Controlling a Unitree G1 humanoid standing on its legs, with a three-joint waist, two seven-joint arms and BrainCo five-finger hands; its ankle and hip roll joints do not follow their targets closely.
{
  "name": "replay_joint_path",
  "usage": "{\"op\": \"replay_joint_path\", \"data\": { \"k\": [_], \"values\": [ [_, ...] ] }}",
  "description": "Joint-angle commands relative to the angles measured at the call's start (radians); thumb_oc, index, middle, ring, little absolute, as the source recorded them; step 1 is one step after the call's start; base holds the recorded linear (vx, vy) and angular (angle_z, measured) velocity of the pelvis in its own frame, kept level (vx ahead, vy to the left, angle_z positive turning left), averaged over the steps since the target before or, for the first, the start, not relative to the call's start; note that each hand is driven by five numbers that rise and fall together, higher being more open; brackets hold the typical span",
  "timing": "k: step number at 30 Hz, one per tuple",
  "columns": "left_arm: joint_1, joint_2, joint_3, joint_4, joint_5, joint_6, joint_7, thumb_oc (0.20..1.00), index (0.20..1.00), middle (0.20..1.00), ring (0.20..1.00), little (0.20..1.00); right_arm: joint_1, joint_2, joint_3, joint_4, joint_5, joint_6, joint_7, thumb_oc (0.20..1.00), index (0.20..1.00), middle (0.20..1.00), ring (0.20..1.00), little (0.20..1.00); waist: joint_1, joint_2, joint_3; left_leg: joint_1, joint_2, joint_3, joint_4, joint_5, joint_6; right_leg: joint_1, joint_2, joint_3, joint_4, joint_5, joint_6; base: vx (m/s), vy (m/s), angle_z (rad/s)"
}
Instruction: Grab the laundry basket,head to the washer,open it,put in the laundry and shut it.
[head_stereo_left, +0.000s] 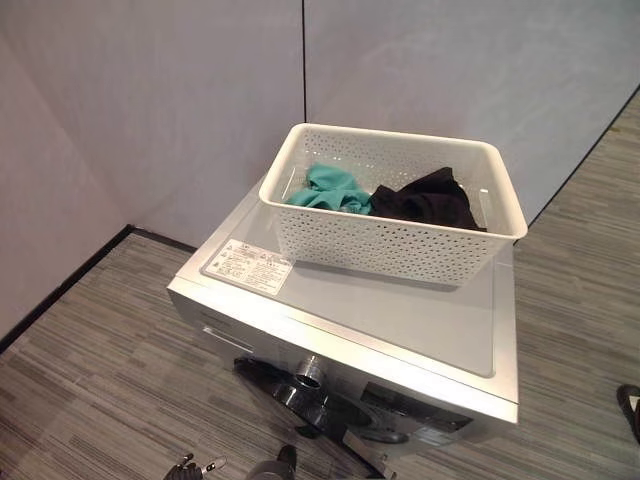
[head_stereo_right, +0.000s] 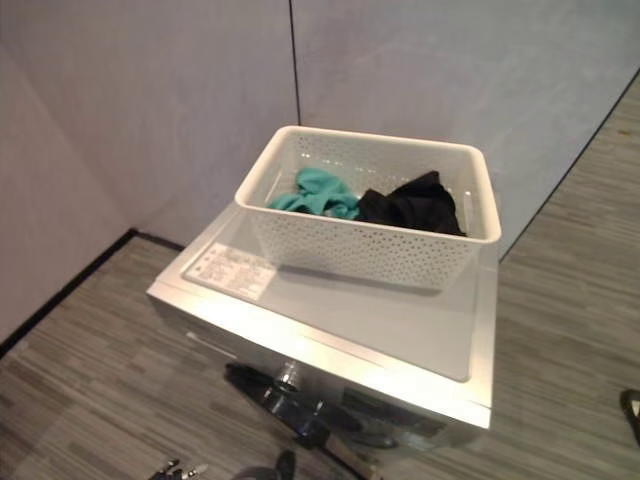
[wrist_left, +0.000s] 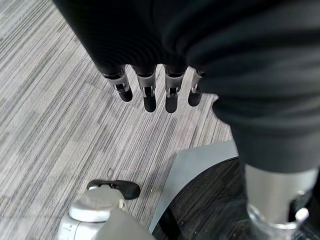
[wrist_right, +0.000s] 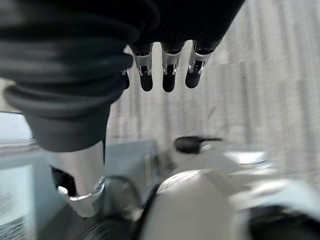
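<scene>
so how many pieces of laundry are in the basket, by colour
teal: 1, the teal garment at the robot's left end of the white basket
black: 1, the black garment beside it toward the right end
total: 2 that can be seen; anything buried underneath cannot be told

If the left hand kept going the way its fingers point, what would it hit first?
Most likely the floor. The left hand hangs with straight fingers pointing down at bare flooring beside the washer; nothing lies between, as far as its wrist view shows.
</scene>
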Motion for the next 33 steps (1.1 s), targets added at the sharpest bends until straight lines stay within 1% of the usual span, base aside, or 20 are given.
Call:
{"op": "replay_joint_path", "data": {
  "k": [1, 3, 5, 8, 10, 11, 18, 22, 26, 28, 33],
  "values": [
    [-0.005, 0.005, 0.015, 0.026, -0.019, -0.048, 0.005, 1.000, 1.000, 1.000, 1.000, 1.000, -0.003, -0.057, -0.036, -0.044, 0.050, -0.065, 0.003, 1.000, 1.000, 1.000, 1.000, 1.000, 0.004, 0.026, 0.006, -0.032, 0.117, -0.011, 0.020, 0.004, -0.046, -0.035, -0.112, 0.001, 0.075, -0.054, 0.071, 0.01, 0.033, -0.02],
    [0.001, 0.003, 0.015, 0.022, -0.020, -0.053, 0.006, 1.000, 1.000, 1.000, 1.000, 1.000, -0.001, -0.058, -0.044, -0.059, 0.063, -0.075, -0.002, 1.000, 1.000, 1.000, 1.000, 1.000, 0.001, 0.029, 0.006, -0.028, 0.116, -0.008, 0.020, 0.002, -0.046, -0.035, -0.113, 0.002, 0.076, -0.054, 0.071, 0.00, 0.016, 0.00],
    [0.013, -0.006, 0.008, 0.009, -0.028, -0.060, -0.001, 1.000, 1.000, 1.000, 1.000, 1.000, -0.004, -0.070, -0.078, -0.057, 0.091, -0.093, -0.003, 1.000, 1.000, 1.000, 1.000, 1.000, -0.008, 0.038, 0.004, -0.021, 0.116, -0.004, 0.019, -0.001, -0.044, -0.034, -0.117, 0.007, 0.075, -0.053, 0.075, 0.01, 0.042, -0.01],
    [0.014, -0.008, 0.005, 0.015, -0.021, -0.060, -0.011, 1.000, 1.000, 1.000, 1.000, 1.000, -0.025, -0.091, -0.105, -0.015, 0.132, -0.091, 0.005, 1.000, 1.000, 1.000, 1.000, 1.000, -0.005, 0.041, -0.001, -0.017, 0.115, -0.003, 0.016, -0.002, -0.046, -0.029, -0.117, 0.004, 0.072, -0.053, 0.076, 0.01, 0.013, -0.05],
    [0.003, -0.005, 0.001, 0.020, -0.019, -0.060, -0.010, 1.000, 1.000, 1.000, 1.000, 1.000, -0.040, -0.103, -0.098, 0.001, 0.138, -0.086, 0.008, 1.000, 1.000, 1.000, 1.000, 1.000, 0.000, 0.040, -0.003, -0.017, 0.114, -0.006, 0.016, -0.002, -0.047, -0.026, -0.118, 0.001, 0.071, -0.053, 0.076, 0.00, 0.000, 0.00],
    [-0.079, -0.076, 0.086, 0.060, -0.147, -0.112, 0.105, 1.000, 1.000, 1.000, 1.000, 1.000, -0.072, -0.075, 0.174, 0.009, -0.178, -0.028, -0.033, 1.000, 1.000, 1.000, 1.000, 1.000, -0.027, -0.021, -0.052, -0.037, 0.136, 0.169, -0.075, 0.007, -0.083, -0.095, -0.216, -0.060, -0.025, 0.067, 0.158, 0.00, 0.000, 0.00],
    [-0.066, -0.085, 0.093, 0.096, -0.145, -0.111, 0.103, 1.000, 1.000, 1.000, 1.000, 1.000, -0.069, -0.068, 0.151, 0.049, -0.172, -0.029, -0.058, 1.000, 1.000, 1.000, 1.000, 1.000, -0.023, -0.015, -0.059, -0.020, 0.136, 0.165, -0.075, 0.004, -0.084, -0.083, -0.214, -0.059, -0.025, 0.067, 0.157, 0.02, -0.005, 0.16],
    [-0.063, -0.095, 0.091, 0.117, -0.152, -0.113, 0.101, 1.000, 1.000, 1.000, 1.000, 1.000, -0.077, -0.071, 0.100, 0.108, -0.124, -0.031, -0.074, 1.000, 1.000, 1.000, 1.000, 1.000, -0.028, -0.007, -0.059, -0.009, 0.140, 0.166, -0.075, 0.005, -0.088, -0.071, -0.213, -0.063, -0.025, 0.065, 0.154, 0.03, -0.002, 0.04],
    [-0.068, -0.099, 0.090, 0.116, -0.164, -0.114, 0.100, 1.000, 1.000, 1.000, 1.000, 1.000, -0.084, -0.078, 0.064, 0.153, -0.090, -0.027, -0.081, 1.000, 1.000, 1.000, 1.000, 1.000, -0.031, 0.001, -0.057, -0.004, 0.140, 0.165, -0.075, 0.004, -0.090, -0.066, -0.211, -0.065, -0.025, 0.063, 0.154, 0.02, -0.001, 0.00],
    [-0.074, -0.101, 0.084, 0.103, -0.178, -0.113, 0.091, 1.000, 1.000, 1.000, 1.000, 1.000, -0.088, -0.087, 0.047, 0.195, -0.083, -0.018, -0.082, 1.000, 1.000, 1.000, 1.000, 1.000, -0.030, 0.010, -0.058, -0.002, 0.141, 0.164, -0.075, 0.005, -0.091, -0.066, -0.212, -0.067, -0.025, 0.064, 0.155, 0.05, -0.005, 0.00],
    [-0.073, -0.103, 0.068, 0.079, -0.184, -0.112, 0.082, 1.000, 1.000, 1.000, 1.000, 1.000, -0.090, -0.099, 0.026, 0.232, -0.077, -0.011, -0.080, 1.000, 1.000, 1.000, 1.000, 1.000, -0.033, 0.020, -0.058, 0.000, 0.141, 0.165, -0.075, 0.006, -0.093, -0.065, -0.211, -0.067, -0.025, 0.063, 0.155, 0.02, -0.003, 0.00]
  ]
}}
